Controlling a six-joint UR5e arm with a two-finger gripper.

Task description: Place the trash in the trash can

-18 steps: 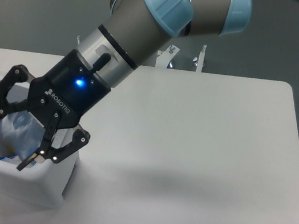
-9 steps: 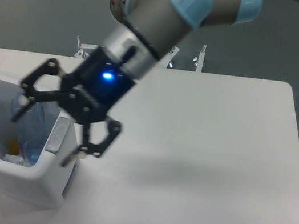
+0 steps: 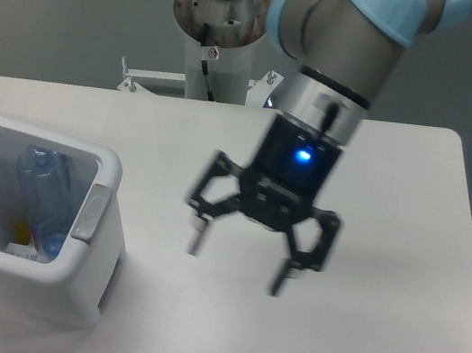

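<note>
I see the bottle (image 3: 42,197) lying inside the trash can (image 3: 60,292); my claw (image 3: 237,263) hangs wide open and empty above the bench (image 3: 394,214). Task looks essentially finished.

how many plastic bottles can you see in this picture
1. A crushed clear plastic bottle stands tilted inside the open trash can at the table's left. More could be hidden behind the bin's near wall.
</note>
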